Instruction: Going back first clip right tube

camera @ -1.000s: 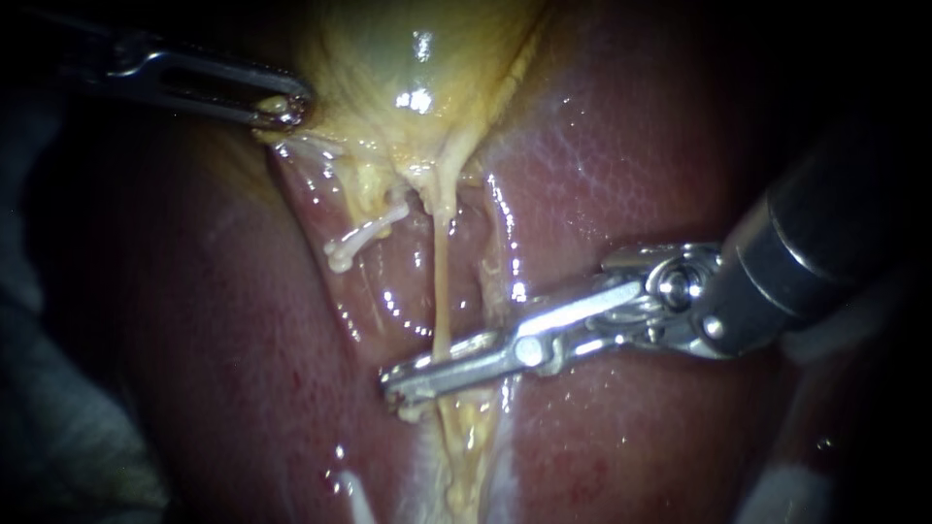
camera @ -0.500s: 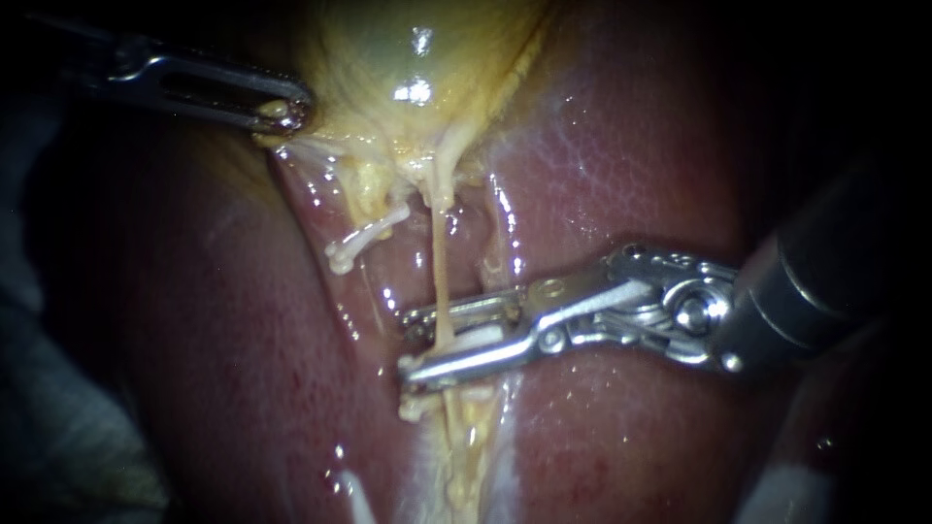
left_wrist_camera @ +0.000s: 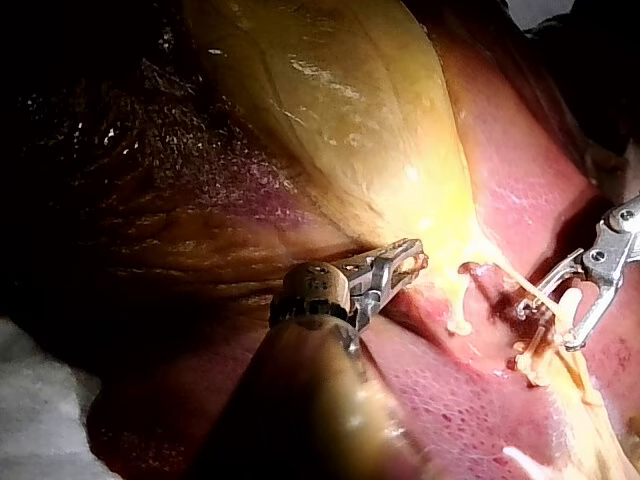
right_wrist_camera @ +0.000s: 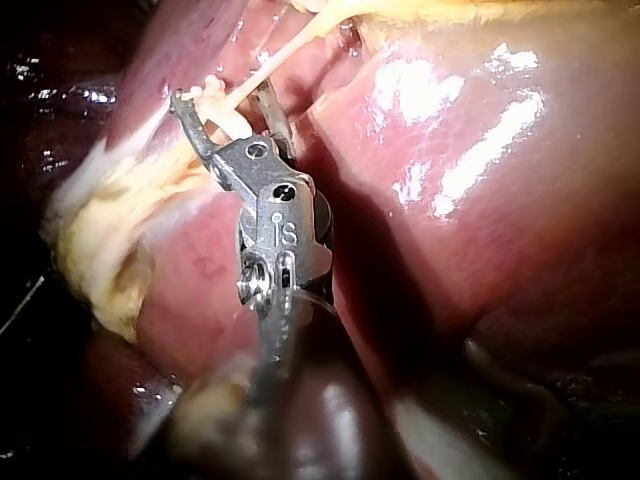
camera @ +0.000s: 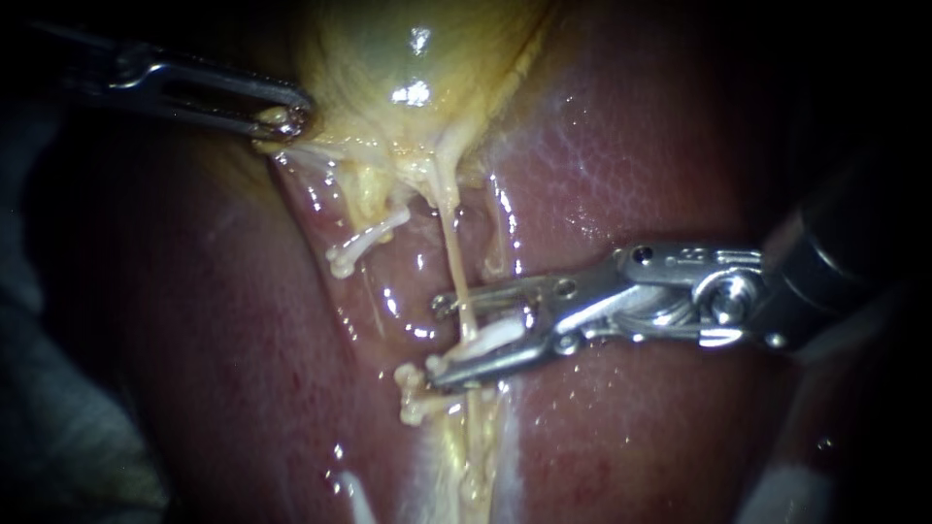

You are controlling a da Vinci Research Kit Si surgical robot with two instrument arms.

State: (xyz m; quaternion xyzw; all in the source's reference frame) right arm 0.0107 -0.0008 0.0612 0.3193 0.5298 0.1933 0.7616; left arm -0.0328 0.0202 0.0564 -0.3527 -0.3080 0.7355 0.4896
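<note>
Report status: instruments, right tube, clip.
Left instrument clamped on gallbladder. Right instrument open astride right tube. Clip on it between jaws. Nothing blocking.

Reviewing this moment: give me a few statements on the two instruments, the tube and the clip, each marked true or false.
1. The left instrument has its jaws shut on the edge of the gallbladder. True.
2. The right instrument has its jaws pressed flat together. False: a gap shows between them, and the thin tube runs through it.
3. In the endoscope view a white clip lies by the tube just above the right instrument's lower jaw. True.
4. The right instrument's shaft comes in from the endoscope view's left. False: it comes in from the right.
</note>
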